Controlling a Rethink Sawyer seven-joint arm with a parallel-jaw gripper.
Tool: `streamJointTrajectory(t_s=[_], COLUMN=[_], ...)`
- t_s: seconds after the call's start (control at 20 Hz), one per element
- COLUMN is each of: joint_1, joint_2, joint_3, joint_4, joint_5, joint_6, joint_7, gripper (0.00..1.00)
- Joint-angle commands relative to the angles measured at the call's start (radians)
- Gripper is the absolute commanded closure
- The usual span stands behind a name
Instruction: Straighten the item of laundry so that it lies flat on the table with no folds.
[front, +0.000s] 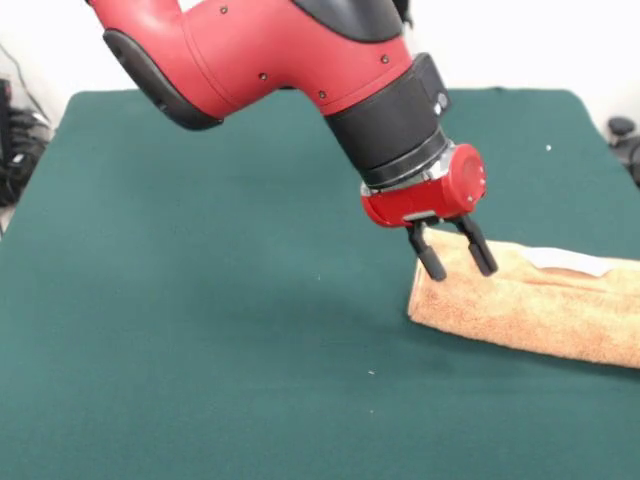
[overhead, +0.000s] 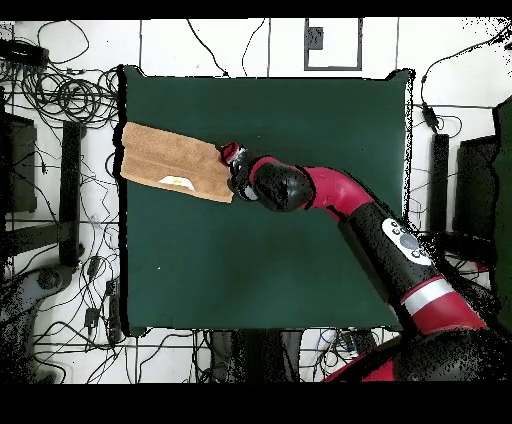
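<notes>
The item of laundry (front: 540, 300) is an orange-tan towel folded into a long narrow strip with a small white tag (front: 570, 262) on top. It lies at the right side of the dark green table (front: 200, 300) in the front view, running off the picture's right edge. In the overhead view the towel (overhead: 172, 160) lies at the table's left edge, its tag (overhead: 176, 181) near the lower side. My gripper (front: 455, 252) hovers open over the towel's inner end, its two black fingers (front: 430, 255) spread, tips at the cloth with nothing held. The red arm shows as well in the overhead view, gripper (overhead: 233, 168) at the towel's right end.
Cables (overhead: 70, 95) and equipment lie on the floor around the table (overhead: 300, 250) on the left and right. A dark object (front: 620, 128) sits just off the table's far right corner in the front view.
</notes>
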Motion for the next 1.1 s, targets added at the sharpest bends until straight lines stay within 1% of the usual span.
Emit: streamJointTrajectory(t_s=[0.05, 0.25, 0.35, 0.45, 0.5, 0.55, 0.6, 0.7, 0.85, 0.95, 1.1], joint_1=[0.100, 0.126, 0.154, 0.194, 0.221, 0.233, 0.258, 0.258, 0.241, 0.221, 0.193], joint_2=[-0.102, -0.126, -0.116, -0.093, -0.084, -0.078, -0.079, -0.068, -0.061, -0.059, -0.024], joint_3=[-0.111, -0.126, -0.148, -0.190, -0.216, -0.229, -0.252, -0.246, -0.216, -0.187, -0.140], joint_4=[-0.017, 0.011, -0.010, -0.080, -0.129, -0.156, -0.193, -0.224, -0.233, -0.233, -0.253], joint_5=[-0.040, -0.012, -0.030, -0.096, -0.145, -0.166, -0.206, -0.232, -0.245, -0.240, -0.222], joint_6=[0.087, 0.077, 0.064, 0.053, 0.051, 0.054, 0.058, 0.077, 0.105, 0.133, 0.171], joint_7=[-0.034, 0.017, 0.004, -0.052, -0.092, -0.112, -0.137, -0.182, -0.224, -0.249, -0.291], gripper=[0.00, 0.00, 0.00, 0.00, 0.00, 0.00, 0.00, 0.00, 0.00, 0.00, 0.00])
